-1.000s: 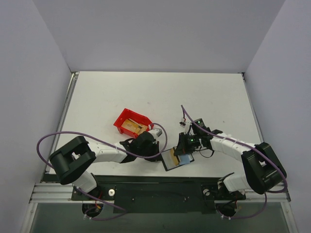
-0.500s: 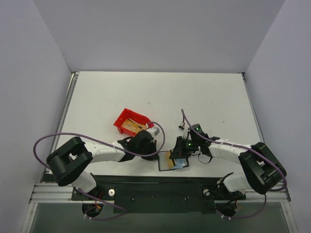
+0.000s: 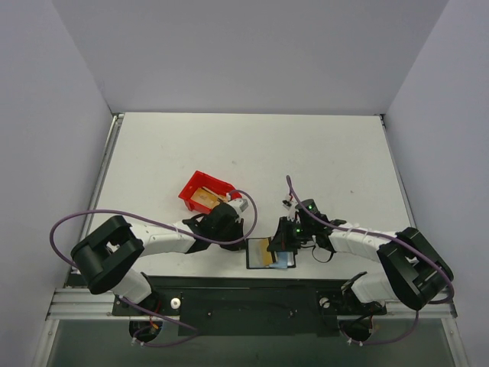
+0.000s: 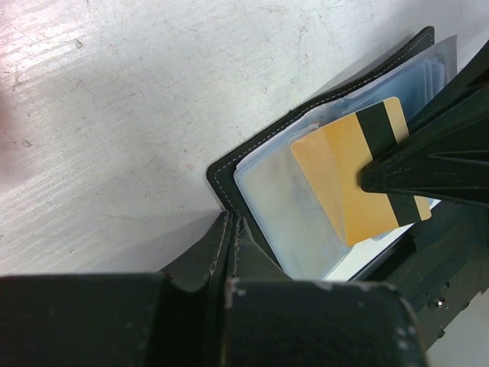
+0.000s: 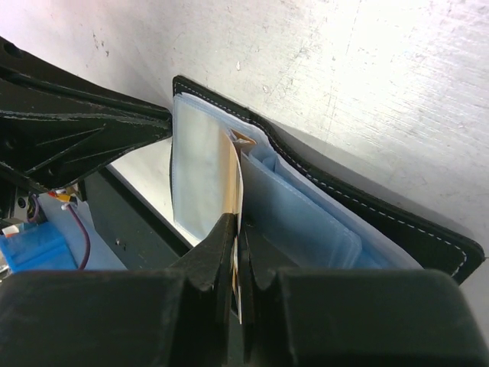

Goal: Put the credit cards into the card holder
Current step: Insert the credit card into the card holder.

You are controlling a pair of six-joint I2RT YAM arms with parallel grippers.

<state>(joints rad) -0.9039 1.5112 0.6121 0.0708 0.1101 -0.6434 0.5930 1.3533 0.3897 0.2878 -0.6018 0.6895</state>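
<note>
The card holder lies open at the table's near edge, pale grey-blue sleeves up. My left gripper is shut on its black left flap; the left wrist view shows the fingertips pinching that flap. My right gripper is shut on a gold-tan credit card with a dark stripe. The card stands edge-on between the sleeves in the right wrist view, held by the right gripper. More gold cards lie in the red bin.
The red plastic bin stands just behind the left arm. A small connector on a purple cable lies behind the right gripper. The black rail of the arm bases runs right below the wallet.
Both grippers and the wallet have shifted left. The wallet has turned squarer to the table edge. The card sits further over the left sleeves.
</note>
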